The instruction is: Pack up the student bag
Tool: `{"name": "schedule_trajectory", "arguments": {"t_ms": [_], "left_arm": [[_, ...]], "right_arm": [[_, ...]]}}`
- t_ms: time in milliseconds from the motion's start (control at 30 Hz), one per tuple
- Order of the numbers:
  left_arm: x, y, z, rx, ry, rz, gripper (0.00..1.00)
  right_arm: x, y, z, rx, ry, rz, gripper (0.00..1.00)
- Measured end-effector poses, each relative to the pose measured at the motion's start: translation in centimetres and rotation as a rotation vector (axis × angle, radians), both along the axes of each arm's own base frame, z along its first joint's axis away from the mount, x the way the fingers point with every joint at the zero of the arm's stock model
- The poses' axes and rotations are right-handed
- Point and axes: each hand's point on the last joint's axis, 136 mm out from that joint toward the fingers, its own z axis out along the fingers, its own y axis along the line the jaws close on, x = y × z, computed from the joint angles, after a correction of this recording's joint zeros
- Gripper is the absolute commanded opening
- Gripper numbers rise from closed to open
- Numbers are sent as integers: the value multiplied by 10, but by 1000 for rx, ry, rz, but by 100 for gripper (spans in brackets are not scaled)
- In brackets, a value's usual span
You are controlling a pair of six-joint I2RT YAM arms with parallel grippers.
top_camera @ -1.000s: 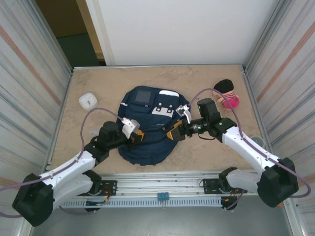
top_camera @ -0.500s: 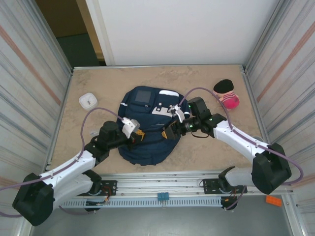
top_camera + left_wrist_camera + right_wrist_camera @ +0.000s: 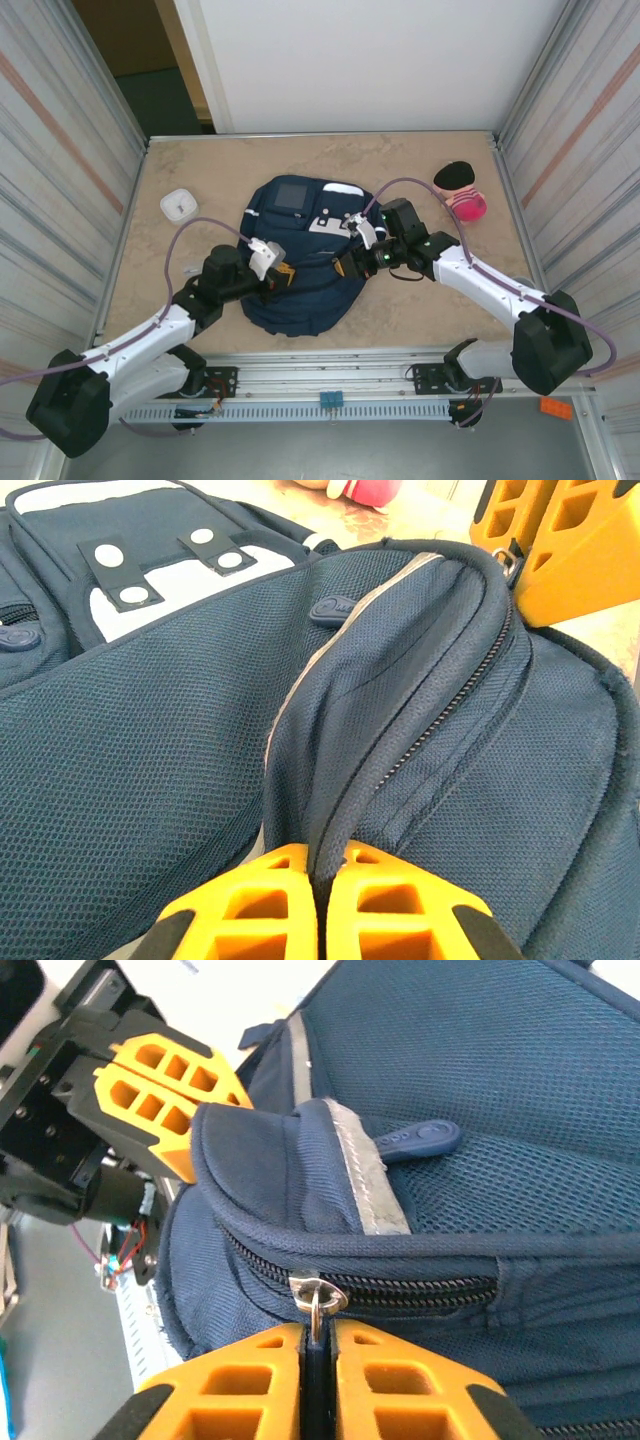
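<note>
Large navy-blue fabric student bag (image 3: 300,300) lay flat at the centre of the beige marbled tabletop (image 3: 200,160), with its grey square patch toward 12 o'clock.

Left gripper (image 3: 318,900), at the bag's 8 o'clock side: orange fingers pressed together, pinching a raised fold of the bag's fabric right beside the zip track.

Right gripper (image 3: 318,1360), at the bag's 3 o'clock side: fingers pressed together on the small metal zip pull (image 3: 317,1295), slider touching the fingertips. The two grippers faced each other across the fold.

Small white square container (image 3: 179,204) sat at 10 o'clock from the bag, well apart. Pink-and-black soft item (image 3: 462,192) sat at 2 o'clock, near the right wall.
</note>
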Motion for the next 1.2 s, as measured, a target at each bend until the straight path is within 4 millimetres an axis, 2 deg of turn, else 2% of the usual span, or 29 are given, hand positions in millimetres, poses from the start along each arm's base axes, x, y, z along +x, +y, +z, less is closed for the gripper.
{"name": "schedule_trajectory", "arguments": {"t_ms": [167, 400, 700, 867, 967, 1100, 1200], "left_arm": [[3, -1, 6, 1, 4, 3, 0], [6, -5, 9, -22, 48, 27, 0], [6, -15, 8, 1, 92, 32, 0], [3, -23, 9, 22, 96, 17, 0], [1, -22, 4, 38, 108, 20, 0], [2, -22, 4, 43, 99, 19, 0], [2, -22, 8, 43, 80, 14, 0]], "right_arm": [[0, -6, 7, -11, -22, -32, 1], [-7, -6, 13, -11, -40, -61, 0], [-23, 13, 14, -56, -55, -55, 1], [-28, 32, 13, -97, -58, -50, 5], [-32, 40, 9, -120, -51, -50, 12], [-35, 45, 8, -117, -36, -51, 34], [-40, 48, 17, -81, -34, -31, 48]]}}
